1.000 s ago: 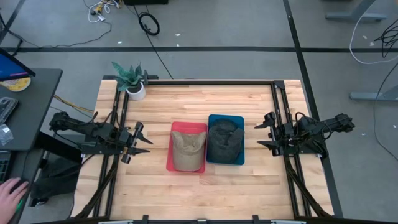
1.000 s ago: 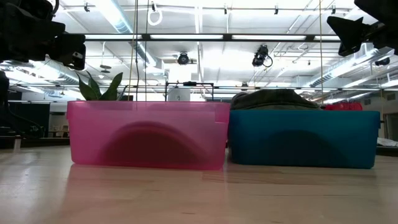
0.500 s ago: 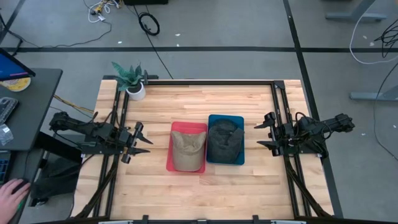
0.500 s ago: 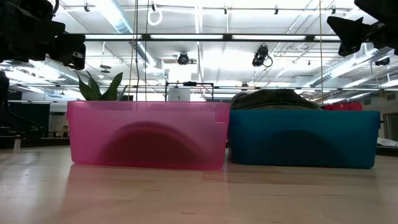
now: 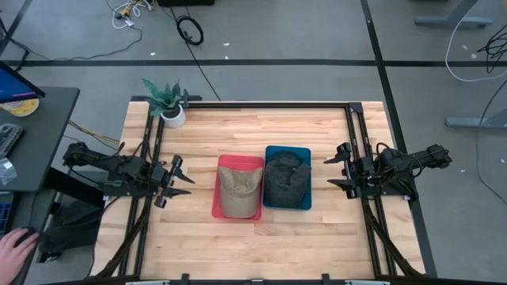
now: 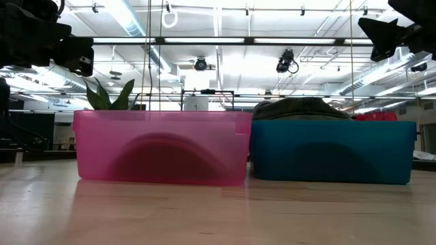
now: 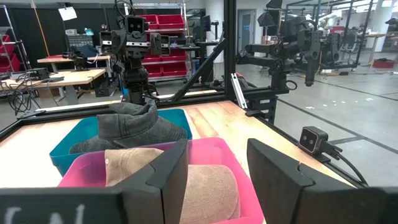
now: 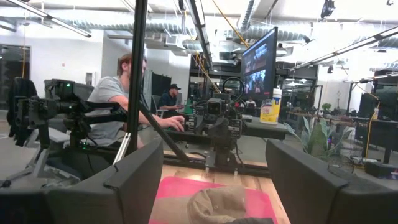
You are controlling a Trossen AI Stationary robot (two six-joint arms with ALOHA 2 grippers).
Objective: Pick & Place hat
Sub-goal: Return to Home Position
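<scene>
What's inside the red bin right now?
A brown cap lies in the red bin, filling most of it. Anything beneath that cap is covered, so a second cap under it cannot be confirmed.

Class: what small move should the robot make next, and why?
Probably just rest: the brown cap lies in the red bin, the black cap in the blue bin, and the left gripper and right gripper hang open, empty, either side of the bins.

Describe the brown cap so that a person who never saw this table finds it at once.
At the middle of the light wooden table two plastic bins stand side by side. The brown fabric cap lies in the red bin, nearer the left arm. Its neighbour in the blue bin is a dark grey cap.
</scene>
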